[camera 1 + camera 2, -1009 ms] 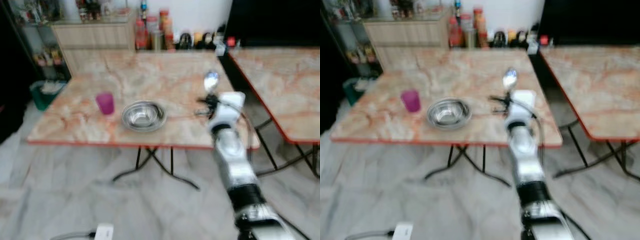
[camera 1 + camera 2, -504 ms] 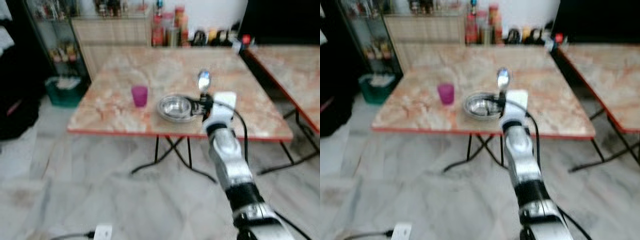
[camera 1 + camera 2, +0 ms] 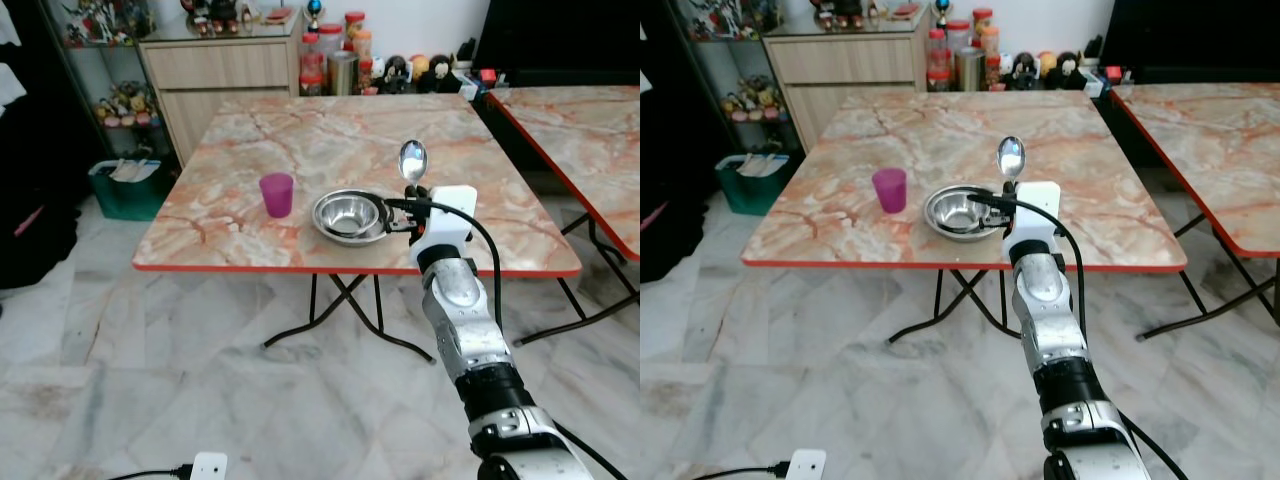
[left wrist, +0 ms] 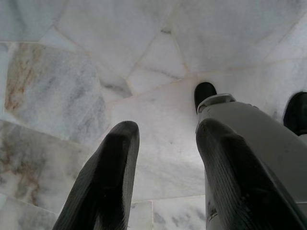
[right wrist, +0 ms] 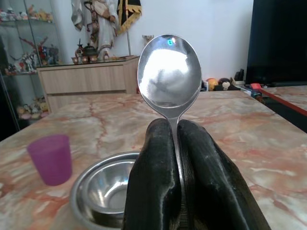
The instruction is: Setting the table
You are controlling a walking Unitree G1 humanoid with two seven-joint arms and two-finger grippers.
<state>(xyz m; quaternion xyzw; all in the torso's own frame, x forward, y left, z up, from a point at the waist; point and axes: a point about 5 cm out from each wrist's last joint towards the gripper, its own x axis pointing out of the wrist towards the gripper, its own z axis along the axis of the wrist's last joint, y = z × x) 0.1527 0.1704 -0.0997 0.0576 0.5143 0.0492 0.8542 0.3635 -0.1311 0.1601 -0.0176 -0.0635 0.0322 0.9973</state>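
Observation:
My right gripper [image 3: 402, 213] is shut on a metal spoon [image 3: 412, 162], held upright with its bowl on top, near the front edge of the marble table [image 3: 250, 232]. In the right wrist view the spoon [image 5: 169, 76] rises from between the two black fingers [image 5: 153, 182]. A steel bowl [image 3: 349, 215] sits on the table just left of the gripper, and a purple cup [image 3: 277, 194] stands further left. The bowl [image 5: 103, 191] and the cup [image 5: 50, 158] also show past the fingers. My left gripper [image 4: 165, 139] hangs open over the marble floor.
A second marble table [image 3: 585, 130] stands to the right, with a gap between. A wooden cabinet [image 3: 220, 75] and jars [image 3: 345, 60] line the far wall. A green bin [image 3: 125, 185] sits at the left. A white plug block [image 3: 208, 466] lies on the floor.
The camera has swung and settled, so the table now sits centred and sharp. The right gripper, still holding the spoon, now stands beside the bowl's right rim.

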